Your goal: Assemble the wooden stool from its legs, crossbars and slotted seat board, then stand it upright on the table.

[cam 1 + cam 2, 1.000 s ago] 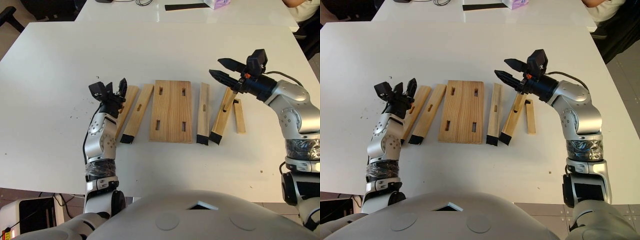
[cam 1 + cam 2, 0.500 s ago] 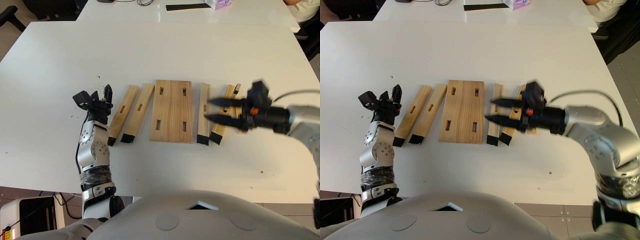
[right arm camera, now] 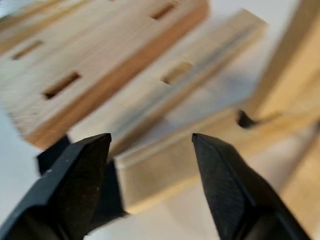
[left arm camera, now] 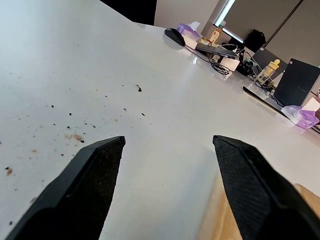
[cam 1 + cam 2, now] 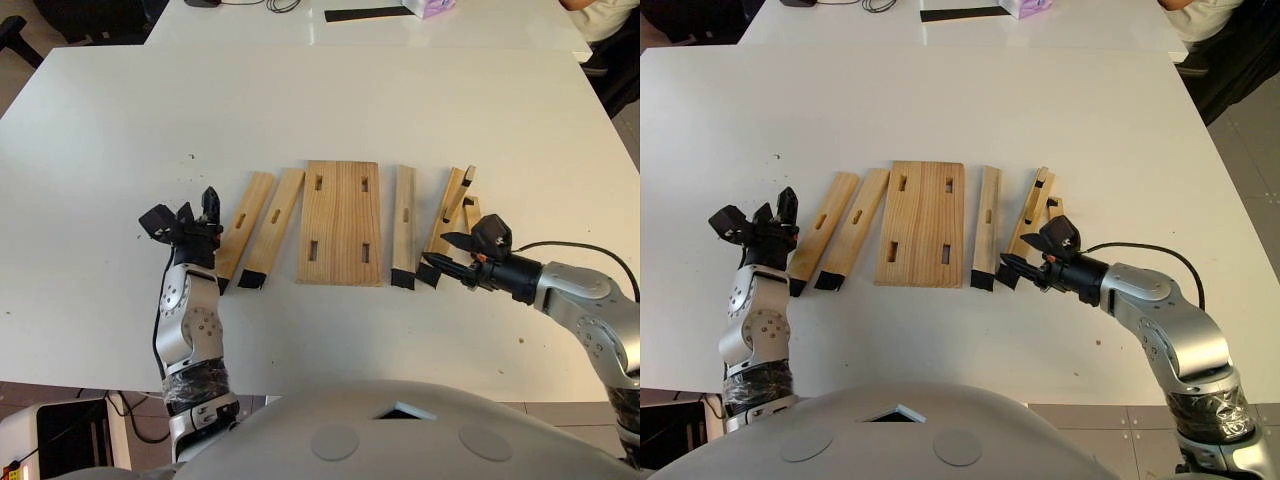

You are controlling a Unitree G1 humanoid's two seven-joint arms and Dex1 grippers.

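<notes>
- step in hand, as judged: picking up a first leg. a crossbar already stands in the rightmost leg's slot; the seat board (image 5: pixel 340 222) lies flat mid-desk (image 5: pixel 300 110) with two legs on each side.
- the right gripper (image 5: pixel 436 250) sits low at the black-capped near end of the rightmost leg (image 5: pixel 452 200), fingers apart, not yet clamped.
- the left gripper (image 5: pixel 184 213) hovers spread open just beside the outermost left leg (image 5: pixel 243 228), holding nothing.
- the next move likely calls for closing squarely on that leg end and lifting without nudging its neighbour.
- since a second ago the right gripper has dropped from above the leg's far end to its near end, and the left gripper has drawn outward off its leg.
</notes>
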